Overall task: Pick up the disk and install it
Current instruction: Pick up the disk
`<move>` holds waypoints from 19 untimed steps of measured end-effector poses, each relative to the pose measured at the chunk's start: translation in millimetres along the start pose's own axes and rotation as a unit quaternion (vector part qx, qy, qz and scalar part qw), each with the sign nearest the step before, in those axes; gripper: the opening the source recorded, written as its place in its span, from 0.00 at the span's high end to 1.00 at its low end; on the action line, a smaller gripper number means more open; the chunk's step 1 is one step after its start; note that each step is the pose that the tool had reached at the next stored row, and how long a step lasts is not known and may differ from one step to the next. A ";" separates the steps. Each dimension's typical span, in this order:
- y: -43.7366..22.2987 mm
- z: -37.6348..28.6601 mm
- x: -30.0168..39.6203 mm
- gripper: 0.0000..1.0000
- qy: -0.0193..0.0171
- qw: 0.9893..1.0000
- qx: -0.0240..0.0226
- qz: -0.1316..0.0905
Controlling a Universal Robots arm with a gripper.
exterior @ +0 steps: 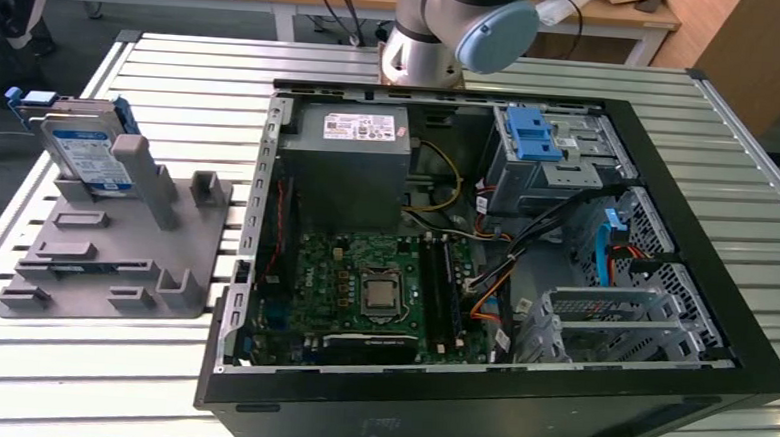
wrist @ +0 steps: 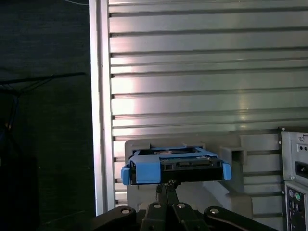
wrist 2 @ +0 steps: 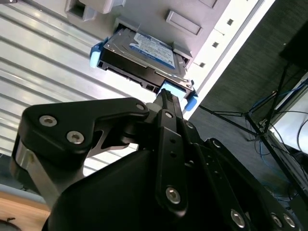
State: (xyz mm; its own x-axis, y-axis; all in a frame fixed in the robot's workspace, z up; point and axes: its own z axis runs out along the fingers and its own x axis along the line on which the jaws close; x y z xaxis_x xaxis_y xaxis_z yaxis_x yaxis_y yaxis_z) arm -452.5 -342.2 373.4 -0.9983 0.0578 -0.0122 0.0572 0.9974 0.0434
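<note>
The disk [exterior: 84, 154] leans in a grey holder [exterior: 108, 254] on the slatted surface [exterior: 170, 77], at the exterior view's left. In both wrist views the gripper [wrist: 166, 186], fingers drawn together and holding nothing, is just beside the disk's blue-framed edge.

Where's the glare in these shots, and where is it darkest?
First wrist view: a bright glare band across the ribbed table; second wrist view: its slats gleam white beside the disk; exterior view: unevenly lit, darker inside the computer case.

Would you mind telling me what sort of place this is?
Probably a robotics lab or test workshop: a robot arm stands at a slatted metal table bearing an open desktop computer case, with the disk parked in a grey fixture.
</note>
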 end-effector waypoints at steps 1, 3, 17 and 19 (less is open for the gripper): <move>0.0 0.0 0.0 0.89 0.000 1.000 0.000 -0.008; 0.0 0.2 0.0 0.89 0.001 1.000 0.000 -0.026; -0.1 1.9 0.1 0.89 0.007 0.988 -0.001 -0.151; -0.1 2.2 0.2 0.89 0.007 0.985 -0.002 -0.170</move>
State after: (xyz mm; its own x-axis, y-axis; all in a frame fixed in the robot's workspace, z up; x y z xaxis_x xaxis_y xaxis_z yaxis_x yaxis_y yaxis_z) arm -452.6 -342.2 371.3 -0.9599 -0.2799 -0.0121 -0.2802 0.9590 0.0425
